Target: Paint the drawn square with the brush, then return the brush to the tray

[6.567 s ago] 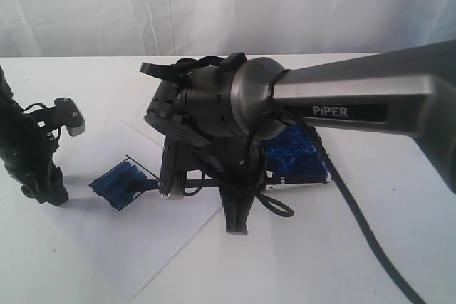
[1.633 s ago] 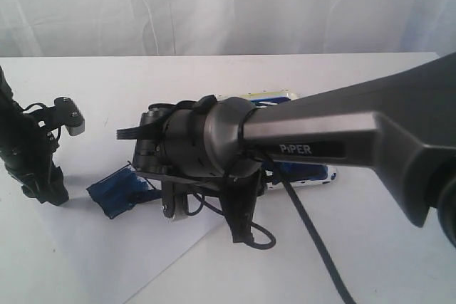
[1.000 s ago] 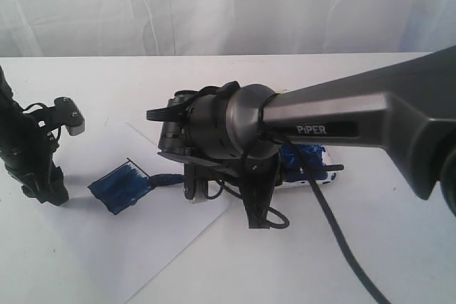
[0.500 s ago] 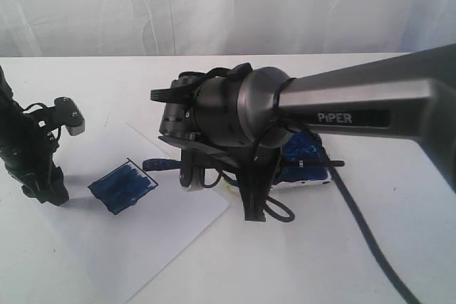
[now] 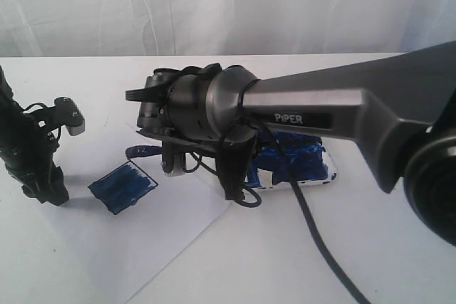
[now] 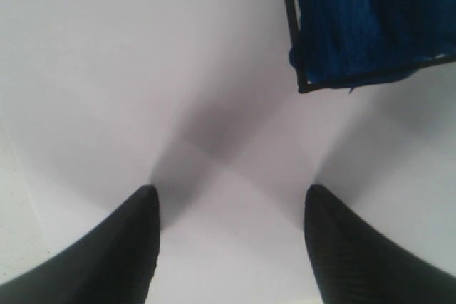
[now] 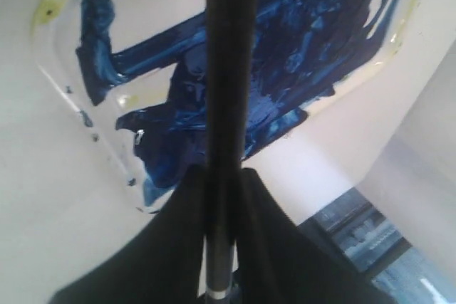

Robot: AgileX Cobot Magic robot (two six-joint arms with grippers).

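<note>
Right gripper (image 7: 222,179) pinches the brush (image 7: 229,48) above the tray (image 7: 47,11) — we fear its wet tip smearing paper (image 5: 178,226); left gripper (image 6: 231,201) gapes empty.

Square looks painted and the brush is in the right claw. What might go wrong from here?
The brush tip, stained blue, hangs over bare paper beside the drawn square; a dip could smear outside the outline.
The tray looks short for the long brush, so it may roll off once the right claw opens.
The cable loop dangles close to the tray's wet-looking paint.
</note>
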